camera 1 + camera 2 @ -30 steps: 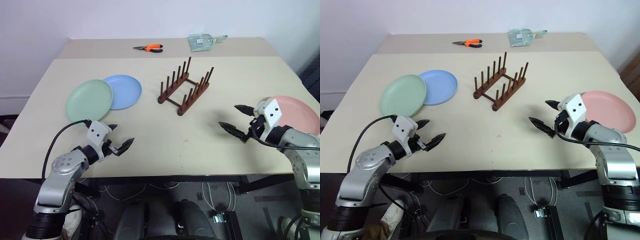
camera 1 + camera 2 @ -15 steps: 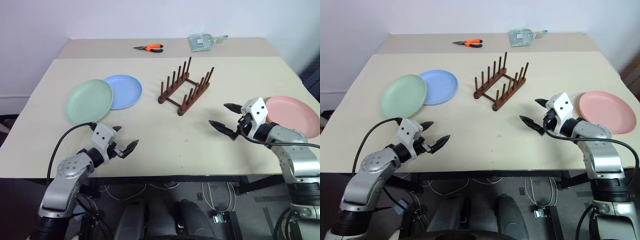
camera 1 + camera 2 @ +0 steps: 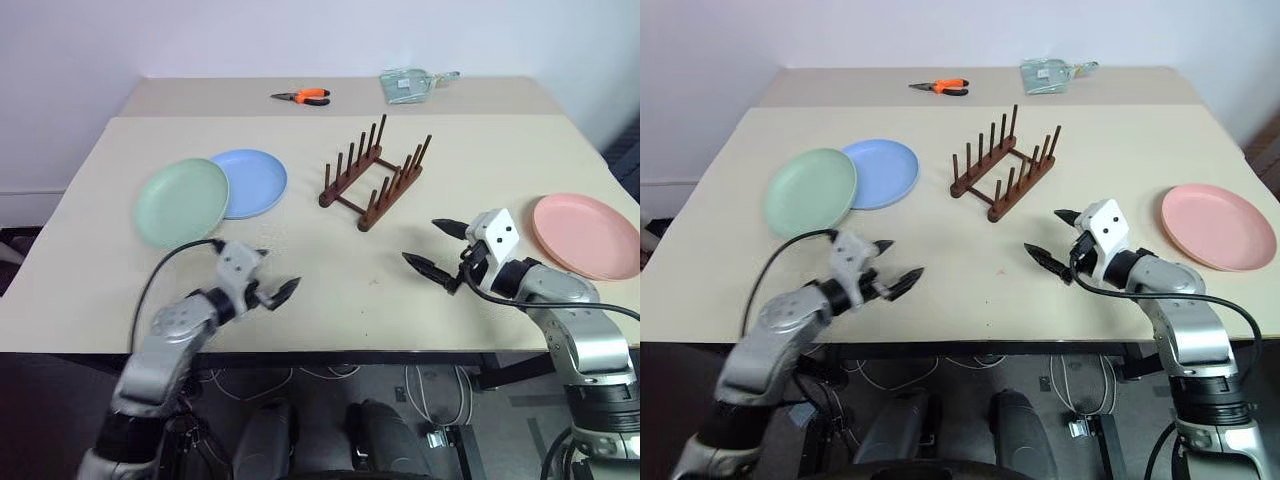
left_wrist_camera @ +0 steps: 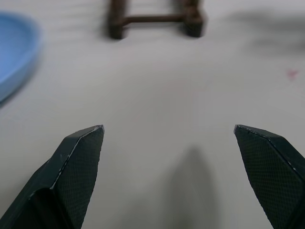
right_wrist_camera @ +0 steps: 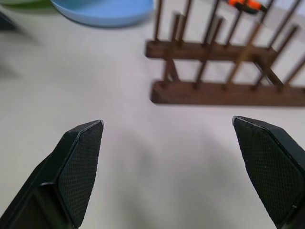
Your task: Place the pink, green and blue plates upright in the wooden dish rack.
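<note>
The green plate (image 3: 183, 200) lies flat on the table's left, its rim overlapping the blue plate (image 3: 252, 182) beside it. At the table's middle stands the wooden dish rack (image 3: 375, 180), with nothing in it. The pink plate (image 3: 588, 235) lies flat near the right edge. My left gripper (image 3: 278, 270) hovers open over bare table, nearer than the blue plate (image 4: 14, 57) and left of the rack (image 4: 157, 19). My right gripper (image 3: 420, 240) is open too, just in front of the rack (image 5: 224, 71), with the pink plate well off to its right. Neither gripper holds anything.
Orange-handled pliers (image 3: 303, 96) and a clear plastic bag (image 3: 408, 84) lie on the second table behind. The near table edge (image 3: 340, 350) runs just under both arms. Bare tabletop (image 3: 345, 265) lies between the two grippers.
My left gripper has swung right toward the table's middle. My right gripper has shifted left, away from the pink plate. Both stayed open.
</note>
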You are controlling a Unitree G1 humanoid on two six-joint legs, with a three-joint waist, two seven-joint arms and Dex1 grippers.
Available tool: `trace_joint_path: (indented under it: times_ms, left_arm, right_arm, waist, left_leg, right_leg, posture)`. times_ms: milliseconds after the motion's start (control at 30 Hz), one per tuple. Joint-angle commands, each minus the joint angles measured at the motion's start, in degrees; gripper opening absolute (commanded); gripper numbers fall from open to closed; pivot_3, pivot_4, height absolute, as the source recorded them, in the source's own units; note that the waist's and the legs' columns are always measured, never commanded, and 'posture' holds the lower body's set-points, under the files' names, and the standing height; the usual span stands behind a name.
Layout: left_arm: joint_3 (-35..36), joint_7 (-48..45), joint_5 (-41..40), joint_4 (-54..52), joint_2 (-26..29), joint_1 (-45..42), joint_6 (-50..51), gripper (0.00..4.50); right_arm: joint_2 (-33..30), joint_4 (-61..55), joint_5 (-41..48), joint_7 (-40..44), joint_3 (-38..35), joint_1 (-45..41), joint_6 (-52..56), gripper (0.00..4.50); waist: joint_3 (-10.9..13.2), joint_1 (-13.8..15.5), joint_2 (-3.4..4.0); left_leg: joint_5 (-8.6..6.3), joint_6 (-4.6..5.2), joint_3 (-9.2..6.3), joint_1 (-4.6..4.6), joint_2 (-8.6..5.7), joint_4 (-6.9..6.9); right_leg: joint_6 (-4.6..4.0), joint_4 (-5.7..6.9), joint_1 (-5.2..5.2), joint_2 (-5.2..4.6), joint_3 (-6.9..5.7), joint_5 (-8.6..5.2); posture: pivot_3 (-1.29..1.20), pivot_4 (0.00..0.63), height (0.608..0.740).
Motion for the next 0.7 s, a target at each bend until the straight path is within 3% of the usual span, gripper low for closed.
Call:
trace_joint_path:
  times_ms: [33,233,500,700]
  left_arm:
    - [-5.80,6.15,6.42,9.40,-7.12,-7.30,-0.88,4.50]
    - [-7.11,11.81,10.05,25.65,-16.91,-17.80,-3.09,4.50]
    - [-4.25,15.40,10.51,34.79,-20.43,-23.57,-5.59,4.50]
    - [-3.77,12.93,9.75,42.90,-22.81,-28.80,-9.06,4.50]
  right_arm:
    - [1.14,-3.28,0.62,-1.27,0.33,-0.31,0.78,4.44]
    - [1.55,-4.64,0.27,-2.54,0.39,-0.60,1.64,4.44]
    - [0.62,-5.36,-0.19,-3.53,-0.48,-0.90,2.51,4.44]
    - [0.78,-5.51,-0.54,-3.69,-0.01,-1.29,2.31,4.44]
  waist:
    - [0.00,-0.14,-0.04]
    - [-0.01,-0.33,-0.03]
    - [-0.01,-0.26,-0.03]
    - [-0.01,-0.12,-0.03]
  left_leg:
    - [0.01,0.01,0.00,-0.01,-0.01,0.01]
    - [0.01,0.02,0.01,-0.01,0.03,-0.03]
    - [0.03,0.05,0.01,0.00,0.00,-0.01]
    - [0.04,0.04,0.01,-0.01,-0.03,0.01]
  right_leg:
    - [0.02,0.00,0.00,0.03,-0.01,0.01]
    - [0.03,0.04,-0.08,0.13,0.02,0.01]
    - [0.04,0.05,-0.05,0.12,0.02,0.01]
    - [0.05,0.05,-0.04,0.11,0.01,0.01]
  posture:
    - [0.00,0.150,0.740]
    - [0.00,0.150,0.740]
    - [0.00,0.150,0.740]
    - [0.00,0.150,0.740]
